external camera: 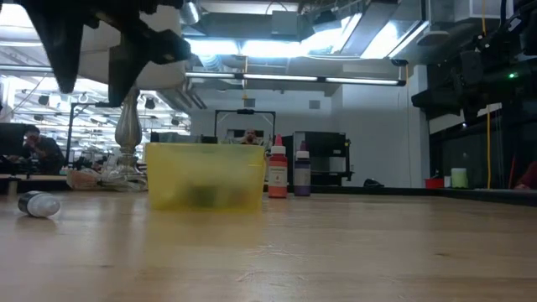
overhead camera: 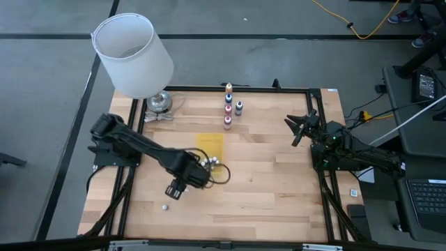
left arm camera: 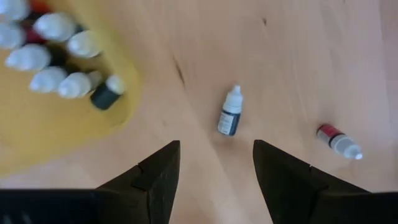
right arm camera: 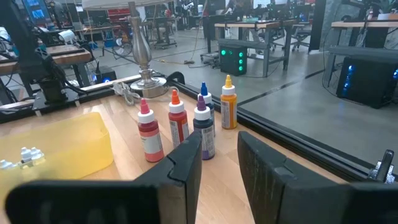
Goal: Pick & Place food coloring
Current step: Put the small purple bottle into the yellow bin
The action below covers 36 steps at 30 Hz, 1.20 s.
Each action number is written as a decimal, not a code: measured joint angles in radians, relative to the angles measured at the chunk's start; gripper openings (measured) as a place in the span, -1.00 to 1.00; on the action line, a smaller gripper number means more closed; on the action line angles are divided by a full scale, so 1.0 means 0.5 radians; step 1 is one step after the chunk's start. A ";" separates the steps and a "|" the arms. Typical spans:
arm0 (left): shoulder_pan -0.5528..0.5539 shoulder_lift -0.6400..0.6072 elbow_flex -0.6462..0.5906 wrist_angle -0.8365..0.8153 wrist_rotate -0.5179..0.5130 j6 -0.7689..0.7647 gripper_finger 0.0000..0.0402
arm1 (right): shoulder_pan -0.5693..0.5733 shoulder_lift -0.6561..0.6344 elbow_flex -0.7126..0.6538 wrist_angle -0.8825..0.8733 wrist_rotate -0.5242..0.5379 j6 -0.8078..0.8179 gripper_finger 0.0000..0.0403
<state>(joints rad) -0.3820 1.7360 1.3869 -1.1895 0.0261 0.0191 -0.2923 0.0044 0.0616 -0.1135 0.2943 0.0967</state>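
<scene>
Several tiny white-capped dropper bottles lie heaped at one end of the yellow translucent tray, which stands mid-table. Two more lie on their sides on the wood: a dark blue one and a red one. The red one lies near the table's front left, and the dark blue one shows in the low view. My left gripper hangs open and empty above the table, just near of the tray. My right gripper is open and empty at the table's right side.
Several larger colouring bottles stand upright at the far middle; the right wrist view shows them ahead of my right gripper. A lamp with a white shade stands at the far left corner. Black rails edge the table.
</scene>
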 joint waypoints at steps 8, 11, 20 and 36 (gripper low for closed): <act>-0.200 0.350 0.220 -0.108 -0.003 0.103 -0.01 | 0.000 -0.001 0.000 0.000 0.000 0.000 -0.47; -0.273 0.446 0.237 -0.109 -0.059 0.102 -0.01 | 0.000 0.000 0.000 0.000 0.000 -0.001 -0.47; -0.325 0.687 0.245 -0.107 -0.192 0.228 -0.01 | 0.000 0.000 0.000 0.000 0.000 -0.001 -0.47; -0.287 0.784 0.243 -0.058 -0.273 0.405 -0.01 | 0.000 0.000 0.000 0.000 0.000 -0.001 -0.47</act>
<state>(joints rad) -0.5258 2.1281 1.5085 -1.2183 -0.1104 0.2213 -0.2924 0.0042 0.0616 -0.1135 0.2943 0.0963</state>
